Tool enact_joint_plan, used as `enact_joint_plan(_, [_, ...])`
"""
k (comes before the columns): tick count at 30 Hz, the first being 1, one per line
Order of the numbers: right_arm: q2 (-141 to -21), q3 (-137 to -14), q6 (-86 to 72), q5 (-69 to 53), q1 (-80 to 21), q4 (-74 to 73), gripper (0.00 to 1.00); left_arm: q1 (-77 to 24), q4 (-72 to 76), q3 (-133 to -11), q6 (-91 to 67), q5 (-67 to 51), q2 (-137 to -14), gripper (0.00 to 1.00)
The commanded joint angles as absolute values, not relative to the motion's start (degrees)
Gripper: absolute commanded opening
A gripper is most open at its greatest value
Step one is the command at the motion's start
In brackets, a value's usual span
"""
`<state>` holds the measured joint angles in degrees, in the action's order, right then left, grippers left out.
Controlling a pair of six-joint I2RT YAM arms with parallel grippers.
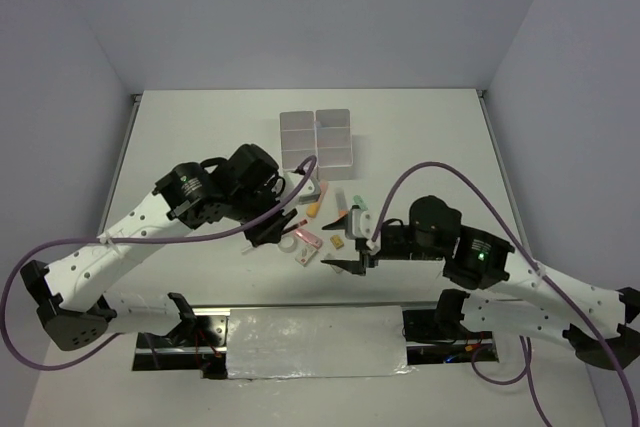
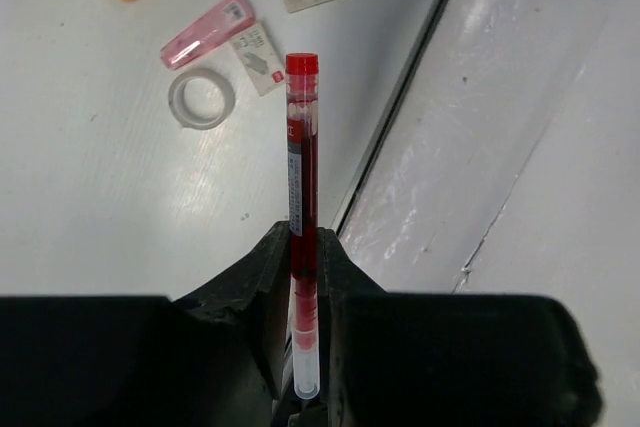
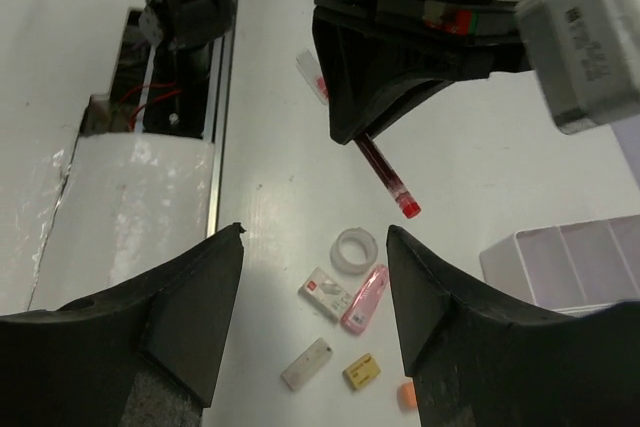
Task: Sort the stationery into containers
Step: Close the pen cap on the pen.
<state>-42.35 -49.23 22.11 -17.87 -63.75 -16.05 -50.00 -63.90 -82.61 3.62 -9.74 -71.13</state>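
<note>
Left hand (image 2: 305, 244) grips the red pen (image 2: 301, 167); right hand (image 3: 315, 242) gapes empty. Next, pass it to the right hand and release

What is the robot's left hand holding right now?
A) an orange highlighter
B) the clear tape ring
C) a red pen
C: the left gripper is clamped on the red pen, while the tape ring lies loose on the table.
</note>
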Motion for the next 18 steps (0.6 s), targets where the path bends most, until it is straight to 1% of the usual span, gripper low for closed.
enact_joint_plan(1, [-47.5, -53.0, 24.3, -21.8, -64.1, -20.3, 0.66, -51.0, -65.0, -83.8, 8.2, -16.9, -70.8, 0.0])
enact_joint_plan(3, [-48.5, -54.2, 25.0, -25.4, -64.0, -21.1, 0.65, -51.6, -65.0, -83.0, 8.7, -18.4, -70.7, 0.0])
enact_joint_plan(8, [-49.7, -57.0, 26.5, -28.0, -64.0, -22.1, 0.65, -55.1, -64.4, -79.7, 8.4, -17.2, -72.1, 0.0])
enact_joint_plan(14, [-53.5, -55.5, 26.1, -26.7, -64.1, -19.7, 0.6, -56.2, -63.5, -82.3, 10.7, -24.1, -71.9, 0.0])
enact_joint_plan(18, [-52.7, -53.0, 26.3, -25.2, -65.6, -15.7, 0.58, -56.2, -62.4, -81.9, 12.3, -27.1, -71.1, 0.0])
